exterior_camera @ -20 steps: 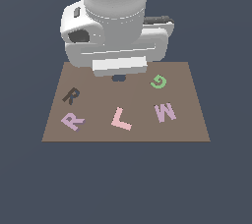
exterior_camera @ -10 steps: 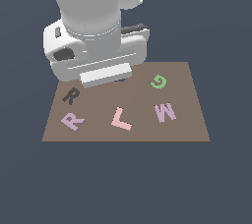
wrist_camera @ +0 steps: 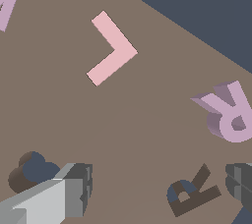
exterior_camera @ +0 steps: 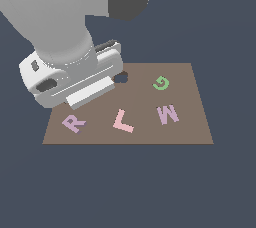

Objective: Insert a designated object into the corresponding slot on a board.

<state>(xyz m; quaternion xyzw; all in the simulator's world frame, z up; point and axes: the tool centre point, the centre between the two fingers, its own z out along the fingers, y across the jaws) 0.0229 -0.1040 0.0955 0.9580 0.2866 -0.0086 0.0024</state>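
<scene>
The lilac letter R block (exterior_camera: 73,122) lies flat on the brown board (exterior_camera: 190,127) near its front corner on the exterior view's left. It also shows in the wrist view (wrist_camera: 229,112). My gripper (exterior_camera: 87,92) hangs low over the board just behind the R, and its body hides the slot in the exterior view. In the wrist view the dark R-shaped slot (wrist_camera: 192,196) lies between my spread fingers (wrist_camera: 74,188), with the lilac R a short way off. The gripper (wrist_camera: 157,188) is open and holds nothing.
A pink letter L (exterior_camera: 122,120), a lilac letter W (exterior_camera: 167,114) and a green letter G (exterior_camera: 161,83) lie on the board. A small dark roundish hole (exterior_camera: 120,77) is beside my gripper, also seen in the wrist view (wrist_camera: 29,171).
My arm has swung from the board's back middle toward the exterior view's left and come lower, now covering the R-shaped slot. The letters have not moved.
</scene>
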